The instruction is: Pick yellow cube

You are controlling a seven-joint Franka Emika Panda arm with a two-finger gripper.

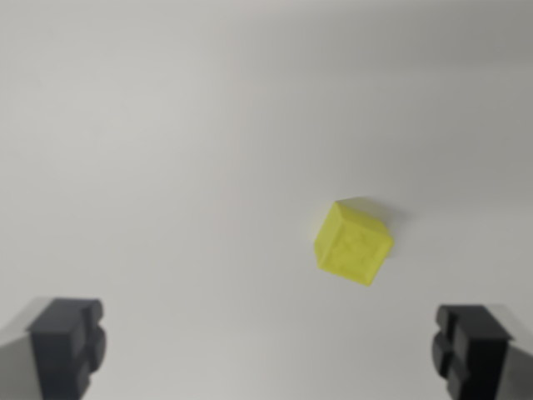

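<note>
Wrist view, nearest first: black jaws (pixel 268 354) spread wide at the bottom edge, one finger (pixel 67 343) in the view's left corner, the other at the view's right corner, nothing gripped between them. Bare pale desk (pixel 166 167) filling the gap. Farther out, beyond the fingertips and closer to the finger on the view's right than to the one on the left: yellow cube (pixel 354 243), resting on the desk, turned so one corner points back toward the jaws, clear of both fingers, touching neither. Soft shadow at its far upper side. Beyond that, only plain white desk, slightly blurred, running to the top edge.
</note>
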